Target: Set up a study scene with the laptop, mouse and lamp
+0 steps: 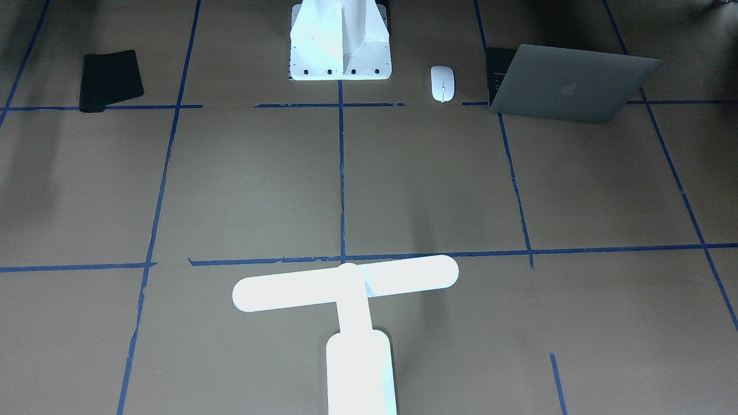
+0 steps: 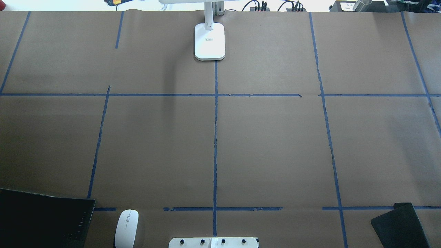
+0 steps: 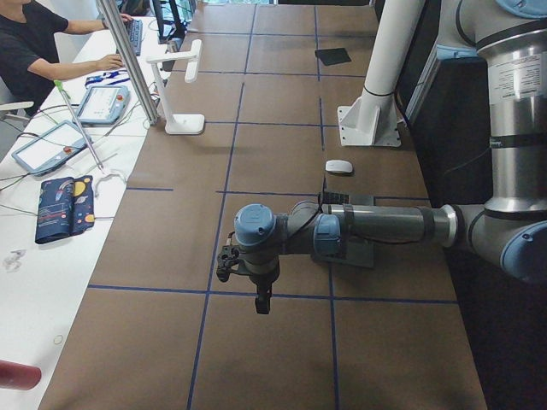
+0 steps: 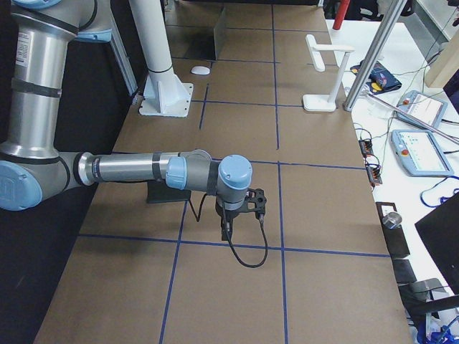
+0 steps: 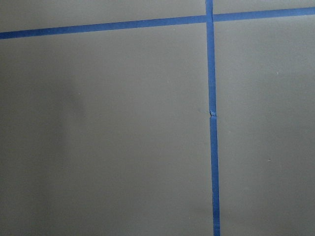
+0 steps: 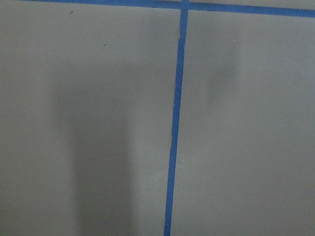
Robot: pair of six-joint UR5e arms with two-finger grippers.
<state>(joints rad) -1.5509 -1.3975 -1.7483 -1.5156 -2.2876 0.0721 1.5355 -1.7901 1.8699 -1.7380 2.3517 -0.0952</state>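
The grey laptop (image 1: 568,86) stands open near the robot's edge on its left side, lid and apple logo facing the front camera; it also shows in the overhead view (image 2: 41,220). The white mouse (image 1: 442,82) lies beside it (image 2: 126,228). The white T-shaped lamp (image 1: 346,288) stands upright at the far middle edge (image 2: 209,43). My left gripper (image 3: 261,301) and my right gripper (image 4: 226,228) show only in the side views, hanging over bare table; I cannot tell whether they are open or shut. Both wrist views show only brown paper and blue tape.
A black mat (image 1: 109,79) lies at the near edge on the robot's right (image 2: 401,225). The white bolt-holed pedestal (image 1: 340,40) stands at the near middle. Blue tape lines grid the brown table. A person and tablets are at a side bench (image 3: 51,51).
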